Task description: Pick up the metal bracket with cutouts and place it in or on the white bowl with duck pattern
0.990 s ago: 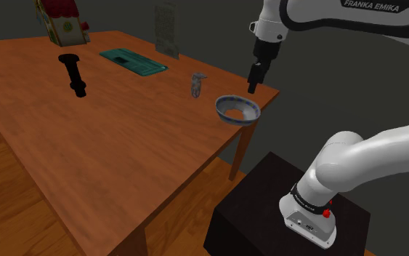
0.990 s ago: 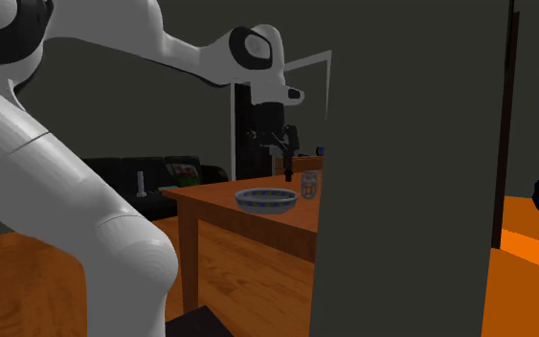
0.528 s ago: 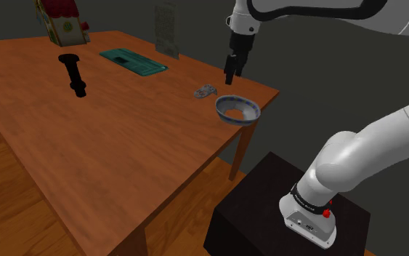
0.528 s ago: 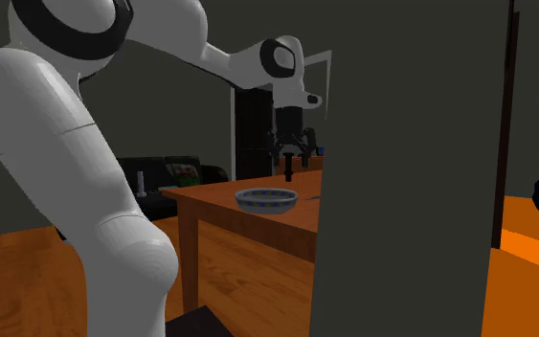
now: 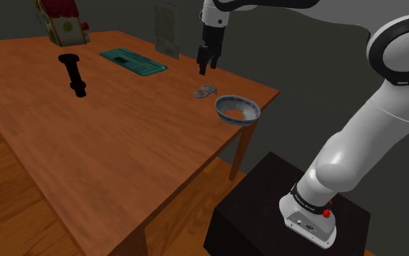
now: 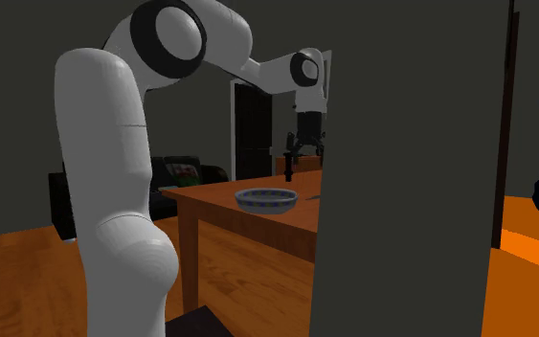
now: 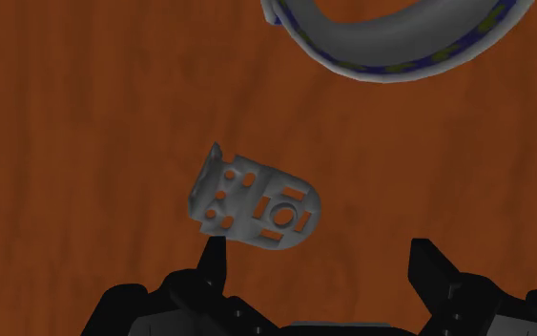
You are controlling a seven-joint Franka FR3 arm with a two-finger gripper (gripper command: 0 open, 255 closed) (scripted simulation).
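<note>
The grey metal bracket [image 5: 205,92] with cutouts lies flat on the wooden table [image 5: 108,138], just beside the bowl [image 5: 237,109], a white one with a blue patterned rim, near the table's corner. My gripper [image 5: 205,68] hangs open a short way above the bracket, holding nothing. In the wrist view the bracket [image 7: 254,202] lies just ahead of the fingertips, closer to one finger [image 7: 214,264] than to the other, and the bowl [image 7: 400,43] lies beyond it. My gripper [image 7: 320,272] touches neither. The second exterior view has the bowl [image 6: 267,199] on the table's near end.
A black peg-shaped object [image 5: 73,75], a teal tray [image 5: 133,62], a small toy house [image 5: 61,20] and a grey upright card [image 5: 165,30] stand farther along the table. The black stand [image 5: 282,211] sits below the table corner. A dark panel [image 6: 411,163] blocks the second exterior view's right.
The bracket, upright a second ago, now lies flat on the table. The arm has swung toward the shoulder view's left, from over the table corner to above the bracket.
</note>
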